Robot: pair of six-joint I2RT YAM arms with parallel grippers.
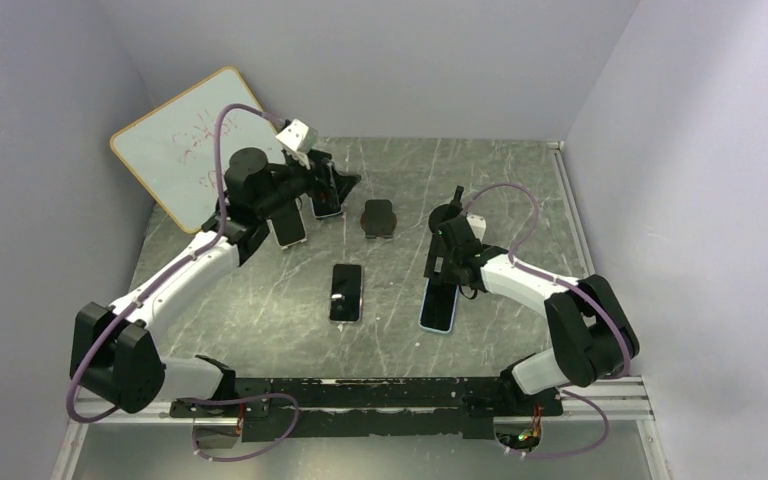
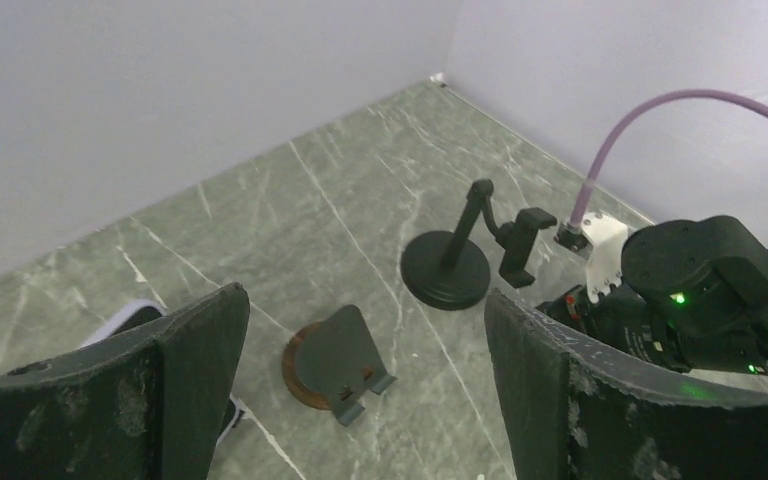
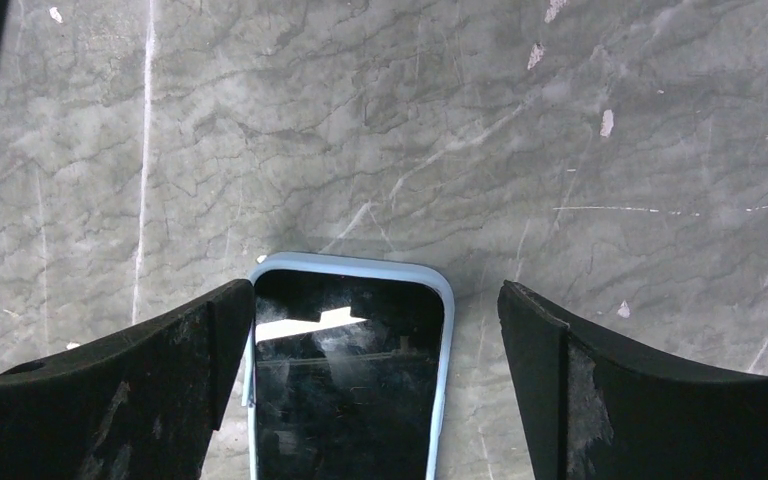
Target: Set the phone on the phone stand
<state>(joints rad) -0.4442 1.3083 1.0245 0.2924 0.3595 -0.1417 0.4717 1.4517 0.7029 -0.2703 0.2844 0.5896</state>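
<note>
**Both grippers open, blue phone flat on the table**

Grey marbled table (image 1: 520, 200) fills a pale-walled booth, and a whiteboard (image 1: 175, 145) with faint red marks leans in the far left corner.

The left arm (image 1: 180, 275) stretches to the far left of the table. The right arm (image 1: 530, 285) bends in from the near right.

The left gripper (image 1: 328, 180) (image 2: 365, 300) has its fingers spread wide and holds nothing. It faces across the table toward the two stands.

The right gripper (image 1: 447, 272) (image 3: 375, 290) points down, its jaws wide apart. They straddle the far end of the blue-cased phone (image 1: 438, 310) (image 3: 345, 390). One finger sits just beside the case edge; whether it touches cannot be told.

That phone lies flat, screen up, at the near right and on no stand. A black phone (image 1: 345, 292) lies flat mid-table. A white-cased phone (image 1: 288, 230) and a dark phone (image 1: 326, 200) lie at the far left, by the left gripper.

The pole stand (image 2: 447, 275), round-based with a clamp on its arm, rises just beside the right wrist. The small wedge stand (image 1: 378, 218) (image 2: 345, 360), on a round brown base, sits between the arms.
</note>
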